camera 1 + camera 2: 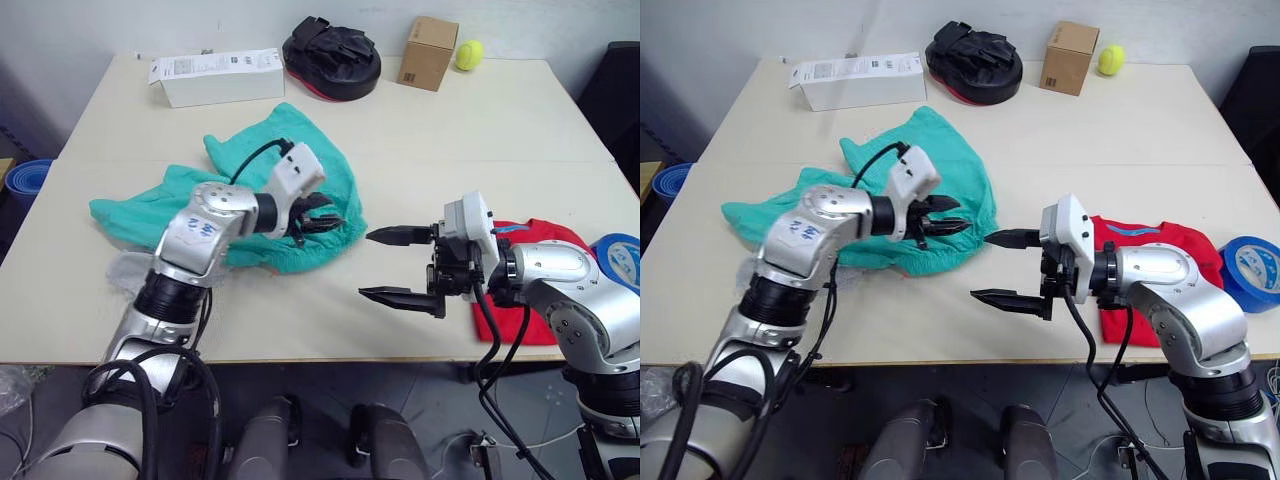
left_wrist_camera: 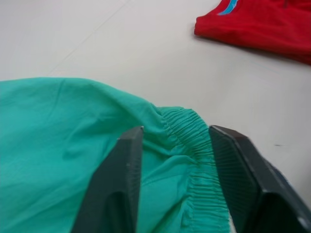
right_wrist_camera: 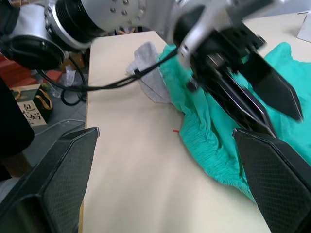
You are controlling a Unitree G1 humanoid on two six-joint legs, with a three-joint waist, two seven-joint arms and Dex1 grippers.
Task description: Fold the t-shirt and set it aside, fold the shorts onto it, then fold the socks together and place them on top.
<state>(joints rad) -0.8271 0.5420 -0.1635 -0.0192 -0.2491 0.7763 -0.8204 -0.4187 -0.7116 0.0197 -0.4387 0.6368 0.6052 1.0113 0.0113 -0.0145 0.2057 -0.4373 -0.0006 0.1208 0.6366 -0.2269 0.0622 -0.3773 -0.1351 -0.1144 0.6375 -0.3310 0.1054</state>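
The teal-green shorts (image 1: 280, 150) lie crumpled on the table's left half. My left gripper (image 1: 325, 215) is at their near right edge, open, with the gathered waistband (image 2: 187, 131) below its two fingers. The red t-shirt (image 1: 545, 240) lies folded near the right front edge, partly under my right arm. My right gripper (image 1: 398, 266) hovers wide open over bare table between the shorts and the t-shirt, holding nothing. A light grey sock (image 1: 125, 270) peeks out beside my left arm, at the shorts' near left edge (image 3: 150, 73).
Along the far edge stand a white box (image 1: 215, 77), a black padded item (image 1: 332, 55), a cardboard box (image 1: 428, 52) and a yellow tennis ball (image 1: 469, 54). A blue tape roll (image 1: 620, 260) sits at the right edge beside the t-shirt.
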